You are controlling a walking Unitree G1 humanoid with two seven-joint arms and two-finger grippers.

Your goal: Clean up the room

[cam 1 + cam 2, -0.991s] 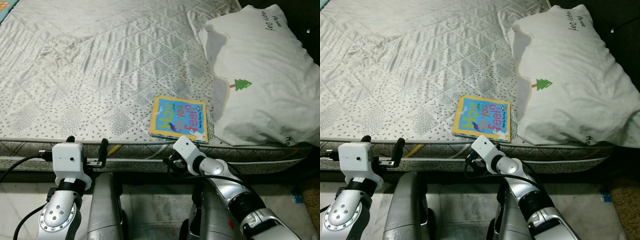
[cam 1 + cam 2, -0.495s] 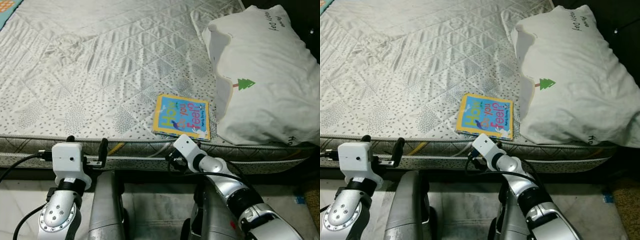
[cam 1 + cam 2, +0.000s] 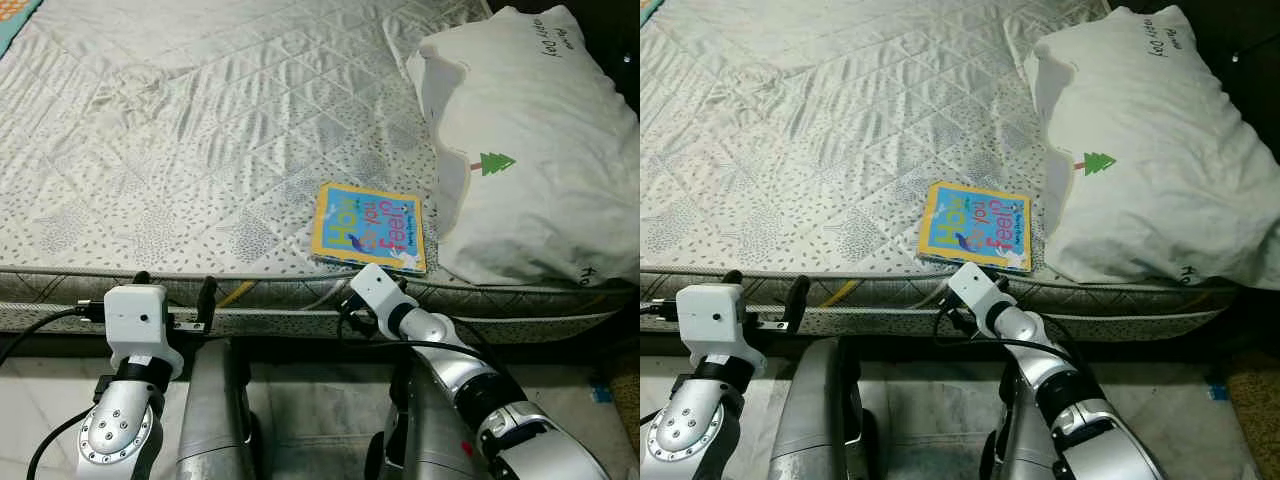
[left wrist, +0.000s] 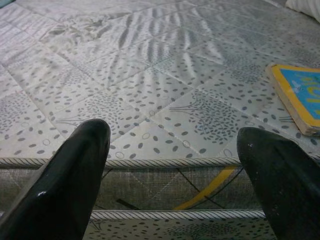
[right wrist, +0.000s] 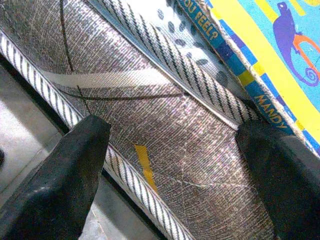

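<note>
A picture book (image 3: 370, 227) with a yellow border and a blue cover lies flat on the quilted mattress (image 3: 200, 150), close to its front edge and beside a white pillow (image 3: 530, 140). My right gripper (image 5: 172, 130) is open against the mattress side, just below the near edge of the book (image 5: 280, 55). Nothing sits between its fingers. My left gripper (image 3: 174, 283) is open too. It is held at the mattress edge well to the left of the book (image 4: 300, 100) and points across the bed.
The pillow with a small green tree print fills the bed's right side, just off the book's right edge. Piped seams run along the mattress side (image 3: 280, 318). Pale floor (image 3: 300, 400) lies below, between my arms.
The whole picture has shifted slightly, so the camera moved. My right gripper edged right with it and stays under the book's near edge. The left gripper holds its pose.
</note>
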